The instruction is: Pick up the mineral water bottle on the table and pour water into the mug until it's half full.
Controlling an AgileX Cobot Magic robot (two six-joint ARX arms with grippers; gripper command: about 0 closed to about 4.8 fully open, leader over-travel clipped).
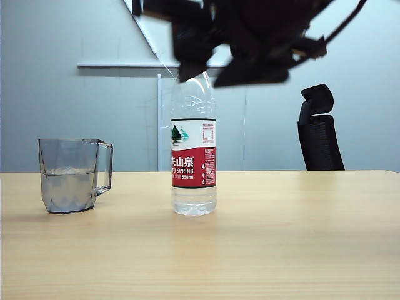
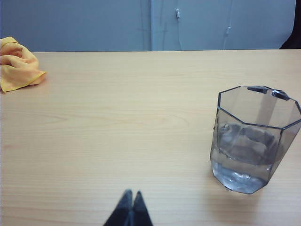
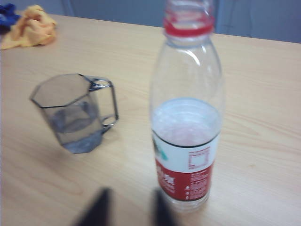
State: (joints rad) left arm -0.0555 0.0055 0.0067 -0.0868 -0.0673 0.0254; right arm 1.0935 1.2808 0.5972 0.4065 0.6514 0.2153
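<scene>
The mineral water bottle [image 1: 194, 162] stands upright on the table [image 1: 300, 237], uncapped, with a red neck ring and a red-and-white label. To its left stands the smoky grey mug [image 1: 69, 178], handle toward the bottle, with water [image 1: 67, 187] filling its lower part. The blurred right arm [image 1: 250, 37] hangs in front of the bottle's top. In the right wrist view the right gripper [image 3: 129, 197] is open beside the bottle [image 3: 186, 127], nothing between its blurred fingers, and the mug [image 3: 75, 113] stands further off. The left gripper [image 2: 131, 194] is shut and empty, apart from the mug [image 2: 254, 141].
An orange cloth [image 2: 16, 63] lies crumpled at the far edge of the table, with something blue [image 3: 7, 12] beside it. A black office chair [image 1: 319, 131] stands behind the table on the right. Bare tabletop [image 2: 117, 127] lies between the left gripper and the cloth.
</scene>
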